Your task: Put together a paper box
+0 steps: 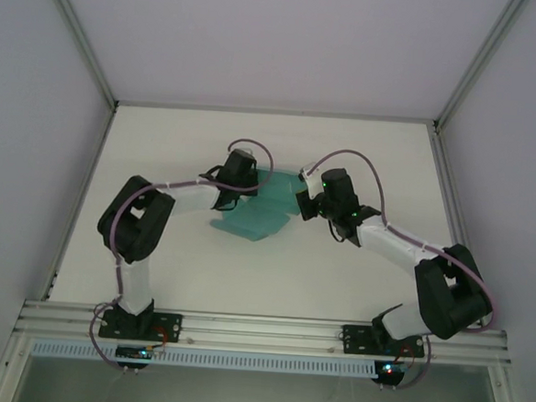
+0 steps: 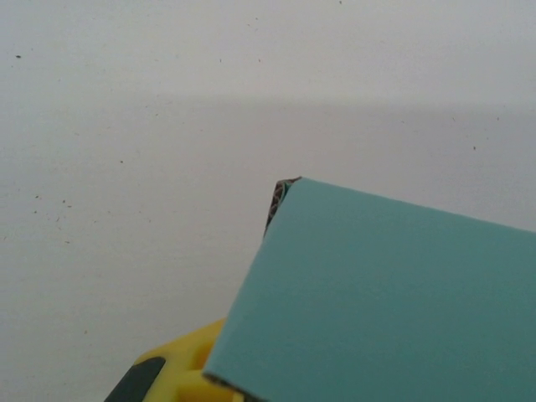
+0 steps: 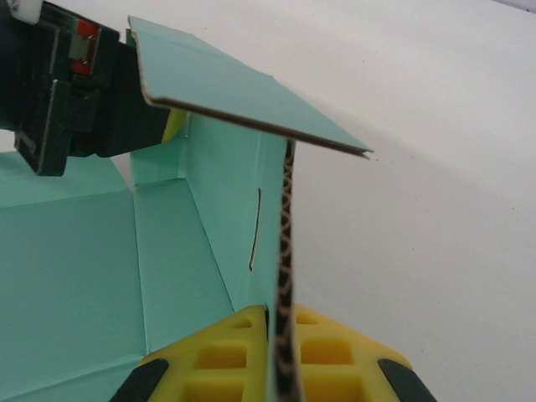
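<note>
The teal paper box [image 1: 262, 214] lies part-folded at the table's middle, between both arms. My right gripper [image 1: 302, 203] is shut on an upright side wall, whose corrugated edge [image 3: 285, 251] runs straight up from between the yellow fingers [image 3: 226, 356]. A flap [image 3: 243, 96] folds level over that wall. My left gripper [image 1: 249, 181] is at the box's far left corner, and its black body [image 3: 59, 92] sits behind the flap. In the left wrist view the teal flap [image 2: 394, 293] covers the jaws, leaving one yellow finger [image 2: 180, 373] in sight.
The white table [image 1: 190, 269] is bordered by side rails and white walls. The box's flat panels [image 3: 67, 260] spread to the left of the held wall. An aluminium rail [image 1: 259, 334] carries both arm bases at the near edge.
</note>
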`<state>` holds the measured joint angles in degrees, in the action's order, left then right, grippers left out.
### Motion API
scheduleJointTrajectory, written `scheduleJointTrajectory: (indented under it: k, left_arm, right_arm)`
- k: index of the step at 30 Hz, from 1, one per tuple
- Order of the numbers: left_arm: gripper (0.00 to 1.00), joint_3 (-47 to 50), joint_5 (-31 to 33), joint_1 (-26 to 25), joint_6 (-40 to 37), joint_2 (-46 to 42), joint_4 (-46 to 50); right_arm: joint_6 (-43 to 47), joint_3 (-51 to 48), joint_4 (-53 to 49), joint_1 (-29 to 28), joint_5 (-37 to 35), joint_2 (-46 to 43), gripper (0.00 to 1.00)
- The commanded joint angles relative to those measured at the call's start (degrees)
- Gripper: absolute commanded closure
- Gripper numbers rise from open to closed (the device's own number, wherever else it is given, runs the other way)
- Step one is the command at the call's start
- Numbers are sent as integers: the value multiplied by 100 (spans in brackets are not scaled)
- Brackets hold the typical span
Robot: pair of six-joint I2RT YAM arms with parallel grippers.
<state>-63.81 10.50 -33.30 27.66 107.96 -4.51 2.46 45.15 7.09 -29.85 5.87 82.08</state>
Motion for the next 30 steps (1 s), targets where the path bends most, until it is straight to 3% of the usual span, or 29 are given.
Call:
scheduleJointTrajectory:
  k: [1,3,5,8,17,30]
  left_arm:
    - [100,454,926,393,-267,-246,186]
    - [100,570,706,337,-228,-479,-41]
    - [100,596,764,271,-179,-710,-71]
    - [100,611,1145,181,-89,-1002,48]
    - [100,550,1700,80,59,-1316,551]
    - [100,643,1659,19,201,-1413,580]
  right_arm:
    - [-115,-19,-368,107,-343,8,94]
    - [-236,36,-375,120,-246,11,69]
    - [-327,102,-402,142,-153,-79,32]
    - [-570,69,-334,162,-309,-387,1]
    - [-1443,763,-744,494,-1048,-915,1]
    - [-1430,2266,-1305,507,-314,678,1]
